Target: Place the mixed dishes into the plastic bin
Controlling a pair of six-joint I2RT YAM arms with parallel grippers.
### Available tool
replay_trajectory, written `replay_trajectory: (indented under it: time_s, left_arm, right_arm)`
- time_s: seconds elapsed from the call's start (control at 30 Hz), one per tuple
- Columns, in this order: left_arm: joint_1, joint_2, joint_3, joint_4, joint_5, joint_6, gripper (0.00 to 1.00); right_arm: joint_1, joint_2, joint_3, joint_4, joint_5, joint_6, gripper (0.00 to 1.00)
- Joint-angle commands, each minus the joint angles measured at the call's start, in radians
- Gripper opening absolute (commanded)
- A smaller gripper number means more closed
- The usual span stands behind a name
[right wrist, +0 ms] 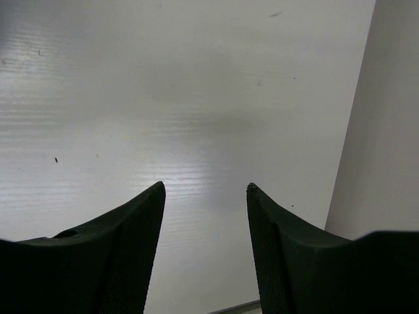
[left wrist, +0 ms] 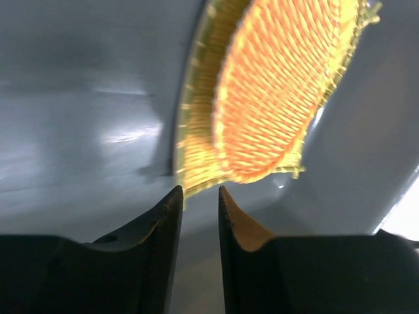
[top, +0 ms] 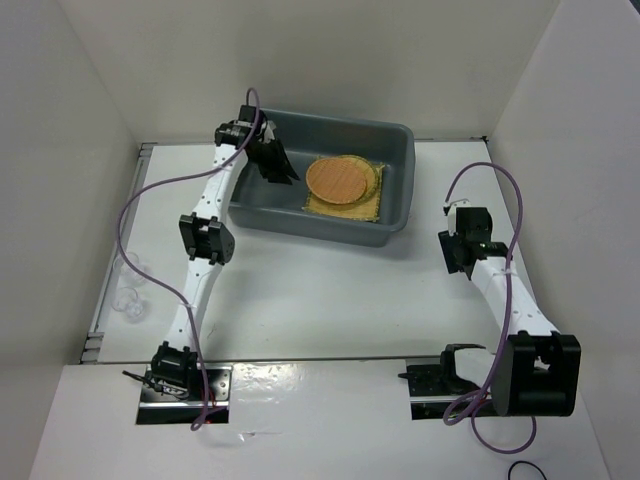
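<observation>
Two grippers, both with nothing between their fingers. Left gripper (left wrist: 198,194): the fingers (left wrist: 163,226) stand narrowly apart, a slim strip of grey floor showing between the tips, and they touch no dish. It hangs inside the plastic bin (top: 310,222) at its left end, pointing toward the stacked dishes.

Right gripper (right wrist: 205,188): the fingers (right wrist: 134,229) stand moderately apart over the bare white table (right wrist: 196,98), close to a white side panel (right wrist: 393,131) and well right of the bin.

Dishes: a round orange-brown plate (top: 338,180), finely ribbed, lies on top of a round tan woven plate (top: 377,180), whose rim peeks out at the right. Both rest on a square tan woven mat-like plate (top: 345,209) with frayed edges, on the floor of the bin's right half. Small clear cups (top: 130,300) stand on the table at the far left, outside the dark grey, round-cornered bin.
</observation>
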Motion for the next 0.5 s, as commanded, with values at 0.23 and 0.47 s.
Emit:
replay_trajectory:
  time_s: [0.23, 0.47]
  left_arm:
    - [-0.086, 0.079, 0.044, 0.057, 0.118, -0.124, 0.08]
    - [-0.097, 0.113, 0.044, 0.125, 0.150, -0.182, 0.08]
  right_arm:
    - [0.045, -0.052, -0.030, 0.039, 0.062, 0.024, 0.58]
    - [0.054, -0.052, -0.039, 0.048, 0.071, 0.024, 0.59]
